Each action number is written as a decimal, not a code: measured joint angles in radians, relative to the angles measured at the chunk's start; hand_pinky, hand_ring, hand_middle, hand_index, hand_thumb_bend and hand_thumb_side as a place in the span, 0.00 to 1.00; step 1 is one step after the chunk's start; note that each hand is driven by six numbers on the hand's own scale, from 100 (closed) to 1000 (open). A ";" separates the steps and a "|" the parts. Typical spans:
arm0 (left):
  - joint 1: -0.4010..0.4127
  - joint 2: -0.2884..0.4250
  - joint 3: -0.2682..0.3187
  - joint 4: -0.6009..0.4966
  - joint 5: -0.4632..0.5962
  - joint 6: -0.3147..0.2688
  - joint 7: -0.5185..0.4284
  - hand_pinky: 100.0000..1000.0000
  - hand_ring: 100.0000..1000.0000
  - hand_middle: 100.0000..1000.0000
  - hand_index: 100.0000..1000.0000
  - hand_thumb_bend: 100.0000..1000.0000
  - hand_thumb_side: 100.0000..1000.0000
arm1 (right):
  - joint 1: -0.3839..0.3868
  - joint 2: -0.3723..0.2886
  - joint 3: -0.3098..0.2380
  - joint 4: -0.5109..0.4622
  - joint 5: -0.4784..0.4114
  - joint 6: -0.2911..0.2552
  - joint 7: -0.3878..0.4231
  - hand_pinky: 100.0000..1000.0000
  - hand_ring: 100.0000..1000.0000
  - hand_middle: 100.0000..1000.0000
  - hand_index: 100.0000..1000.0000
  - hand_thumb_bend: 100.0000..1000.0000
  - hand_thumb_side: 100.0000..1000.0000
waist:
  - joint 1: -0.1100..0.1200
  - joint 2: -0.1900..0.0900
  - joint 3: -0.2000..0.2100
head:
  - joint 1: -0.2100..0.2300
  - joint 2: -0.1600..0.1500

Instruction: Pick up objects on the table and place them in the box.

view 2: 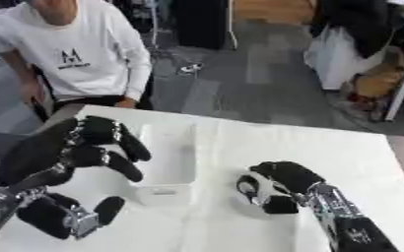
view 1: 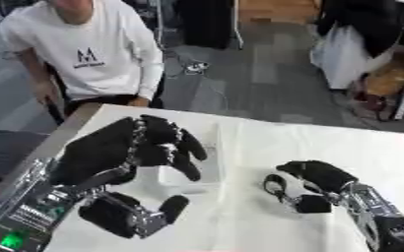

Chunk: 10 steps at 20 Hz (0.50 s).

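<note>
Box, white, sits under the spread left hand; right hand curls round a white object

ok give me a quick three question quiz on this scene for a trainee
1. True or false: the robot's right hand is curled round a small white rounded object.
2. Which hand hovers over the shallow white rectangular box? A) left B) right
3. Fill in: the box sits on a table covered by a ___ cloth.

Key:
1. True.
2. A, the left hand, fingers relaxed, holding nothing.
3. White.
</note>
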 measured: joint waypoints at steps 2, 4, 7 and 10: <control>0.000 0.000 0.000 0.000 0.001 0.000 0.000 0.49 0.45 0.62 0.62 0.10 0.57 | 0.000 0.006 -0.005 0.009 0.009 0.000 -0.008 0.83 0.81 0.86 1.00 0.16 1.00 | 0.000 0.000 0.000 | 0.000 0.000; 0.000 0.000 0.000 0.000 0.001 -0.001 -0.001 0.49 0.45 0.62 0.62 0.10 0.57 | -0.002 0.011 -0.006 0.017 0.019 0.000 -0.015 0.83 0.81 0.86 1.00 0.15 1.00 | 0.000 0.000 0.000 | 0.000 0.000; 0.000 0.000 0.000 0.000 0.002 -0.001 -0.001 0.49 0.45 0.62 0.62 0.10 0.57 | -0.004 0.016 -0.011 0.026 0.032 0.001 -0.024 0.83 0.81 0.86 1.00 0.15 1.00 | 0.000 0.000 0.001 | 0.000 0.000; 0.000 0.000 0.000 0.000 0.003 -0.001 -0.001 0.49 0.45 0.62 0.62 0.10 0.57 | -0.007 0.016 -0.014 0.035 0.044 0.003 -0.032 0.83 0.81 0.86 1.00 0.14 1.00 | 0.000 0.001 0.003 | 0.000 0.000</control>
